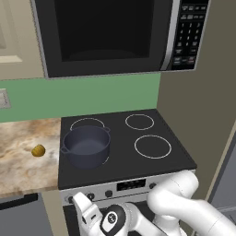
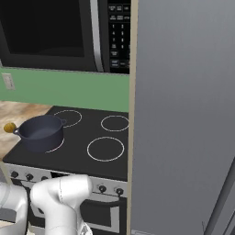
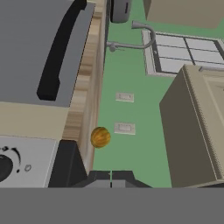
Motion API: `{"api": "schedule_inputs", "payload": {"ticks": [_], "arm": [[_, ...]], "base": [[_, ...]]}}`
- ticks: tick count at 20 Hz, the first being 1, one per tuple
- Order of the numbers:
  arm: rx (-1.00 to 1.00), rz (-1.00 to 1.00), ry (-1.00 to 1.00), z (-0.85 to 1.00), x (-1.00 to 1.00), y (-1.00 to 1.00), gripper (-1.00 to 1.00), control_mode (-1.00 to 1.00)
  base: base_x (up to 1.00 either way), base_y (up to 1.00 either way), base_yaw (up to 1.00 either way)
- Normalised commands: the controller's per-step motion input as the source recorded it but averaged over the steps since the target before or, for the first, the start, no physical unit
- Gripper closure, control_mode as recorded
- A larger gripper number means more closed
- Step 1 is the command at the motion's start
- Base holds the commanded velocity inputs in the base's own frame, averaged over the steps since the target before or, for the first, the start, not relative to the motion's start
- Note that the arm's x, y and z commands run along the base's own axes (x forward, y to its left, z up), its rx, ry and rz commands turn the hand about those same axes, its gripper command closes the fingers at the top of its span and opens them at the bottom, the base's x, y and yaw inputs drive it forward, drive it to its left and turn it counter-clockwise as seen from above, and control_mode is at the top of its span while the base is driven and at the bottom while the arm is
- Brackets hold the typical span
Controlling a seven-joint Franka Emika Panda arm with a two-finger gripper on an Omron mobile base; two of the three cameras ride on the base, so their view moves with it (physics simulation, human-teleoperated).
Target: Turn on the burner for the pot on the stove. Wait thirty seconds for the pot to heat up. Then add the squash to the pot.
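The dark blue-grey pot (image 1: 86,146) (image 2: 40,132) stands lidless on the front-left burner (image 1: 109,159) (image 2: 58,145) of the black glass stove (image 1: 124,138) (image 2: 82,133). Only an arc of the burner's white ring shows past the pot's base. The yellow-olive squash (image 1: 38,150) (image 2: 8,127) (image 3: 100,137) lies on the marble counter left of the stove. My gripper (image 1: 77,199) (image 3: 111,176) is low at the left end of the stove's silver front panel, shut and holding nothing. In the hand view a black knob (image 3: 2,167) sits to the left of the fingertips.
A black microwave (image 1: 106,32) (image 2: 46,32) hangs above the stove. A tall grey panel (image 2: 183,114) rises right of it. More knobs (image 1: 109,193) (image 2: 102,188) line the front panel. The marble counter (image 1: 23,170) runs left, with a faucet (image 3: 131,41) and wall outlets (image 3: 124,127) beyond.
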Motion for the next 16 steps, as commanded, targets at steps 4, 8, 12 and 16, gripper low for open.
{"api": "schedule_inputs", "payload": {"ticks": [4,8,12,16], "arm": [[0.0,0.0,0.0,0.0,0.0,0.0,1.0,-1.0],[0.0,0.0,0.0,0.0,0.0,0.0,1.0,-1.0],[0.0,0.0,0.0,0.0,0.0,0.0,1.0,-1.0],[0.0,0.0,0.0,0.0,0.0,0.0,1.0,-1.0]], "base": [[0.0,0.0,0.0],[0.0,0.0,0.0],[0.0,0.0,0.0],[0.0,0.0,0.0]]}}
